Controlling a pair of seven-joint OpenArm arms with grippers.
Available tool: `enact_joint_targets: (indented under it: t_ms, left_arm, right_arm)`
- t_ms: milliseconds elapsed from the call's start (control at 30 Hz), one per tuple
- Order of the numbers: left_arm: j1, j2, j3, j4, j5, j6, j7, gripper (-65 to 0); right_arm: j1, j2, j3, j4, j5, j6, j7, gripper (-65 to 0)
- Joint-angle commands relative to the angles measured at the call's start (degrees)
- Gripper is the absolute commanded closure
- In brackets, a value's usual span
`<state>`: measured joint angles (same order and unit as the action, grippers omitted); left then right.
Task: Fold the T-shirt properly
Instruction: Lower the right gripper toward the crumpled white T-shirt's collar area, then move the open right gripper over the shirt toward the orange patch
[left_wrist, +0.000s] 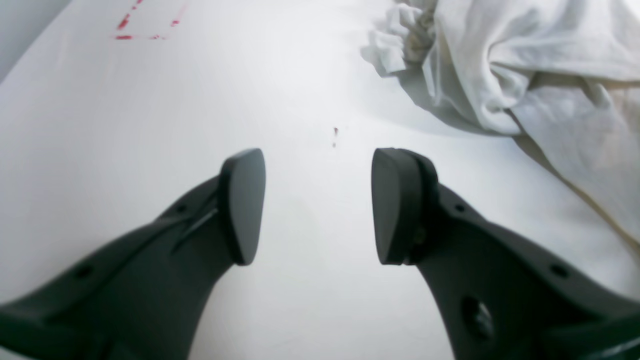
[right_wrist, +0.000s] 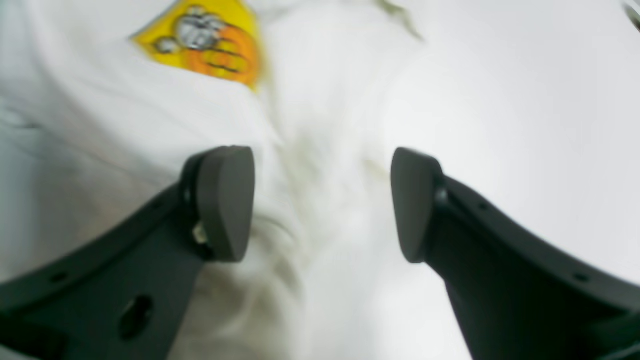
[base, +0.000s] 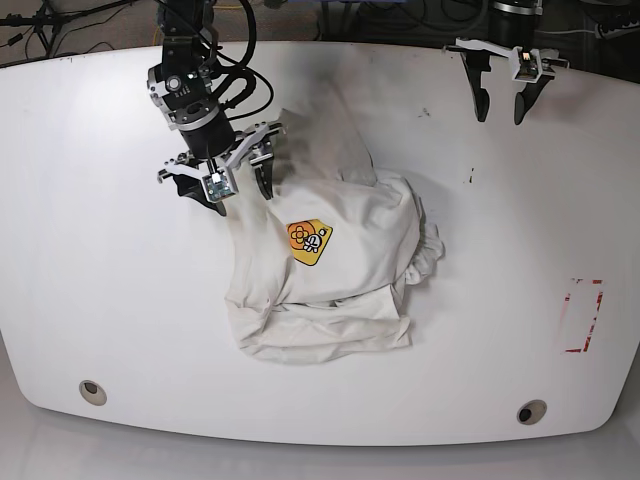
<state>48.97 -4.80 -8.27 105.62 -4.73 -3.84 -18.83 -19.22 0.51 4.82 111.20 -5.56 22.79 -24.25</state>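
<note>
White table (base: 100, 300) carries the crumpled T-shirt (base: 340, 260); left gripper (left_wrist: 317, 205) and right gripper (right_wrist: 322, 202) gape empty.

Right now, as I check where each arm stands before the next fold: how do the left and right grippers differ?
The right gripper is over the T-shirt, near its yellow-orange badge; the left gripper hangs over bare table, clear of the cloth. The right gripper sits well in over the table; the left is near the far edge. Both have open jaws and hold nothing.
</note>
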Motion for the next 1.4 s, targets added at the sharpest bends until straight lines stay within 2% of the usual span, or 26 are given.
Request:
enact_joint_targets:
  t_ms: [0,533,1000,1367]
  left_arm:
    - [0.6,-0.2,0.1,0.9,0.0,0.3,-1.4,-31.0]
    - [0.1,-0.2,-0.6,1.0,-0.4,0.0,-1.1,-31.6]
    - [-0.2,-0.2,-3.8,1.0,-0.3,-0.2,-1.2,-32.1]
    - [-0.3,-0.2,-2.6,1.2,-0.2,0.1,-1.2,-32.7]
  right_arm:
    - [1.0,0.2,-0.2,0.9,0.7,-0.4,1.2,-41.4]
    - [2.8,0.8,0.6,-4.2,0.7,-0.3,1.1,-40.7]
    - [2.8,1.4,1.1,-3.2,0.8,0.0,-0.2,-40.3]
    - [4.1,2.2,0.3,-3.7,0.7,-0.1,-1.3,-40.9]
